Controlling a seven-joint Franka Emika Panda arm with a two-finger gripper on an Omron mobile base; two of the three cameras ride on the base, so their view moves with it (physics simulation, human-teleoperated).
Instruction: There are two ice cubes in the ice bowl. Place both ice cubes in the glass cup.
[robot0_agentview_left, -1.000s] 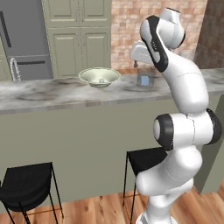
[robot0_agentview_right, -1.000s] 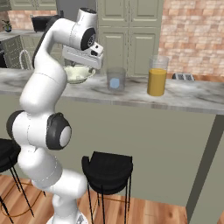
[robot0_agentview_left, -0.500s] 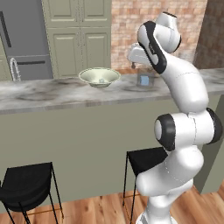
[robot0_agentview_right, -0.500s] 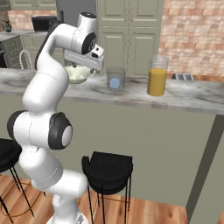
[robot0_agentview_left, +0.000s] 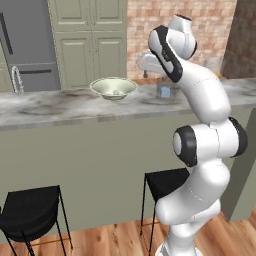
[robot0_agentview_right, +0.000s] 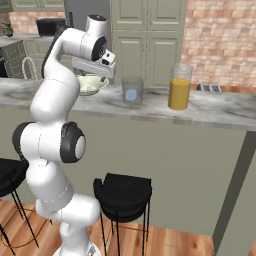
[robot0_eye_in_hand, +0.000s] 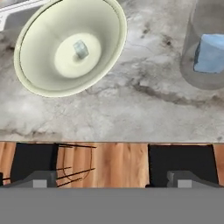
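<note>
The claw (robot0_eye_in_hand: 111, 178) hangs empty with its two fingers spread wide, above the marble counter (robot0_eye_in_hand: 109, 113) and looking straight down at it. Seen from the bowl (robot0_eye_in_hand: 41, 83), the claw sits off to one side, over the counter's front edge, and the glass cup (robot0_eye_in_hand: 205, 48) stands well apart on the far side of that same stretch of marble. One ice cube (robot0_eye_in_hand: 80, 48) lies alone in the middle of the bowl's floor. The other ice cube (robot0_eye_in_hand: 211, 53) already rests inside the cup, so by my reading half the job is done.

The remaining cube is small and looks slick, and it sits on a curved floor. If the fingers come down off-centre, one could nudge it up the slope and close on nothing. A finger could also catch the bowl's flared rim and push the bowl along the counter. The glass of orange juice (robot0_agentview_right: 179, 87) beyond the cup is near enough to be clipped on a wide swing.
</note>
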